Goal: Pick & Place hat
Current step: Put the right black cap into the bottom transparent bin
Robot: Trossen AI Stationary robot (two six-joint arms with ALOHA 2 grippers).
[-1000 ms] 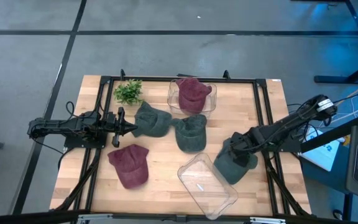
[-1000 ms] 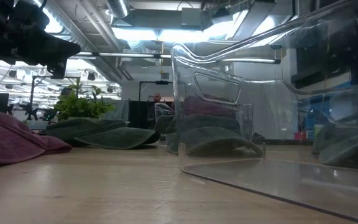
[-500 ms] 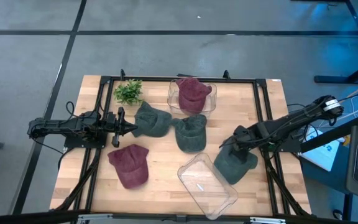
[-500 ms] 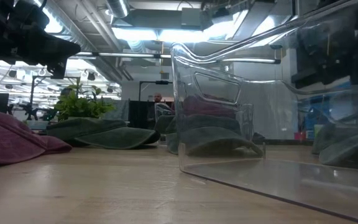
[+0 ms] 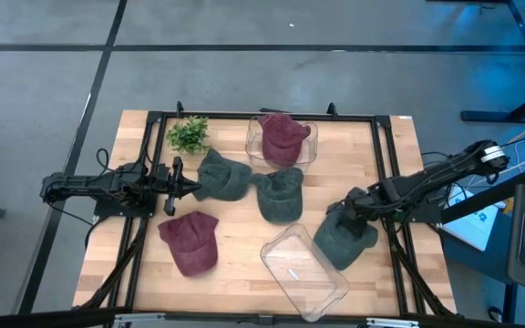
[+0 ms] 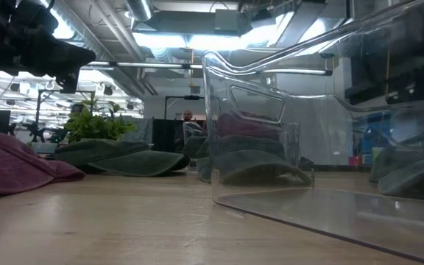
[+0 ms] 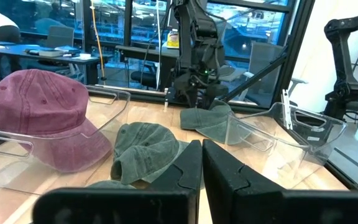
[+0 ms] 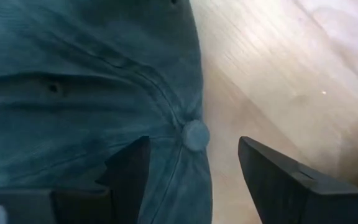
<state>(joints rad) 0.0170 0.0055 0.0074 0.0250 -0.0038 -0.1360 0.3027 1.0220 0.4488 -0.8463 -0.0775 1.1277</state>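
Your right gripper [image 5: 346, 212] hung spread wide over the green cap [image 5: 343, 240] lying at the table's [image 5: 244, 273] right side, just beside the empty clear bin [image 5: 303, 269]; in the wrist view its fingers [image 8: 129, 171] straddled the cap's top button [image 8: 195, 134], gripping nothing. Your left gripper [image 5: 194, 188] waited pinched shut and empty at the table's left, just beside another green cap [image 5: 223, 177].

Two dark jointed arms [image 5: 98, 189] with black cables.
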